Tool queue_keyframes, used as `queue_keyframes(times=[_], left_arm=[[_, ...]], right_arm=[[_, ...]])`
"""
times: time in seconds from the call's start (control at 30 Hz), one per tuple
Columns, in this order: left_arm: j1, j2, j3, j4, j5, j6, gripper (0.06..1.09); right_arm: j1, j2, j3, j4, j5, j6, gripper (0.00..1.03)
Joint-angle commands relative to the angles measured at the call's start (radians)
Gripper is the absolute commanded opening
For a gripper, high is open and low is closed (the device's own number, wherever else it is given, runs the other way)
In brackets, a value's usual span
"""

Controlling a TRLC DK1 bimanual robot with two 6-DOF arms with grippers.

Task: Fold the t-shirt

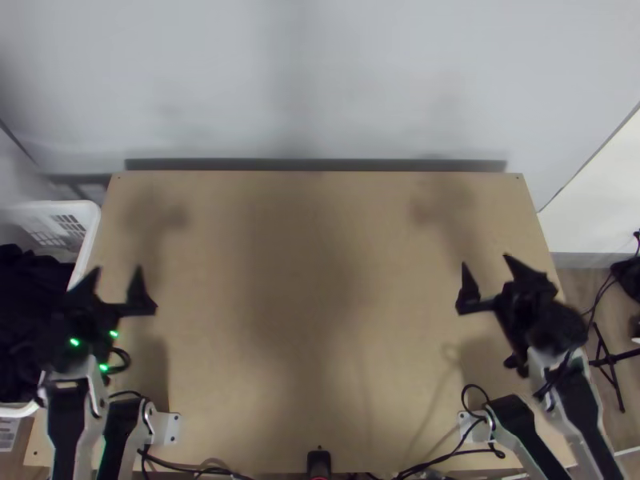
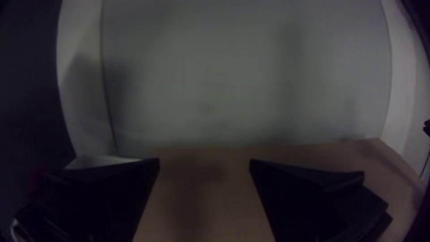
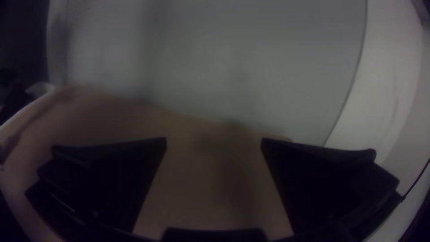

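Note:
My left gripper (image 1: 118, 278) stands open over the table's left edge in the top view, beside the white basket. In the left wrist view the left gripper (image 2: 204, 165) has its two black fingers wide apart with nothing between them. The right gripper (image 1: 486, 266) is over the right part of the table, open and holding nothing. Its fingers are spread in the right wrist view too, the right gripper (image 3: 214, 143) having bare wood beyond it. Dark cloth (image 1: 28, 320) lies bunched in the basket; whether a t-shirt is among it I cannot tell.
The white basket (image 1: 90, 248) stands against the left side of the wooden table (image 1: 320, 320). A pale wall (image 1: 320, 80) rises behind the far edge. Black cables (image 1: 448, 458) run along the near edge, with a small black device (image 1: 318, 462) at its middle.

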Motion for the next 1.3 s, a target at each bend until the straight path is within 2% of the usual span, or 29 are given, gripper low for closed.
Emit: queue_keyframes(times=[0.0, 0.2, 0.33, 0.47, 0.6, 0.73, 0.87, 1.07, 1.27], left_arm=[[0.264, 0.158, 0.213, -0.19, -0.005, 0.054, 1.03], [0.537, 0.22, 0.259, -0.248, -0.005, 0.197, 1.03], [0.675, 0.384, 0.297, -0.288, -0.005, 0.277, 1.03], [0.752, 0.565, 0.332, -0.279, -0.005, 0.313, 1.04], [0.772, 0.689, 0.351, -0.245, -0.005, 0.337, 1.04], [0.813, 0.826, 0.409, -0.189, -0.024, 0.338, 1.04], [0.872, 0.991, 0.53, -0.208, -0.034, 0.379, 1.03], [0.93, 1.105, 0.622, -0.155, -0.04, 0.482, 1.01], [0.939, 1.227, 0.69, -0.144, -0.07, 0.495, 1.0]], right_arm=[[-0.027, 0.217, 0.381, -0.264, 0.019, 0.045, 0.98], [-0.046, 0.361, 0.706, -0.531, 0.019, 0.114, 0.98], [-0.044, 0.465, 0.95, -0.674, 0.019, 0.181, 0.98], [-0.027, 0.554, 1.163, -0.757, 0.019, 0.247, 0.97], [-0.02, 0.626, 1.312, -0.846, 0.032, 0.275, 0.96], [-0.023, 0.674, 1.419, -0.944, 0.061, 0.27, 0.97], [-0.032, 0.691, 1.497, -1.01, 0.064, 0.266, 0.97], [-0.032, 0.7, 1.536, -1.039, 0.072, 0.217, 0.97], [-0.023, 0.717, 1.582, -1.047, 0.072, 0.218, 0.97]])
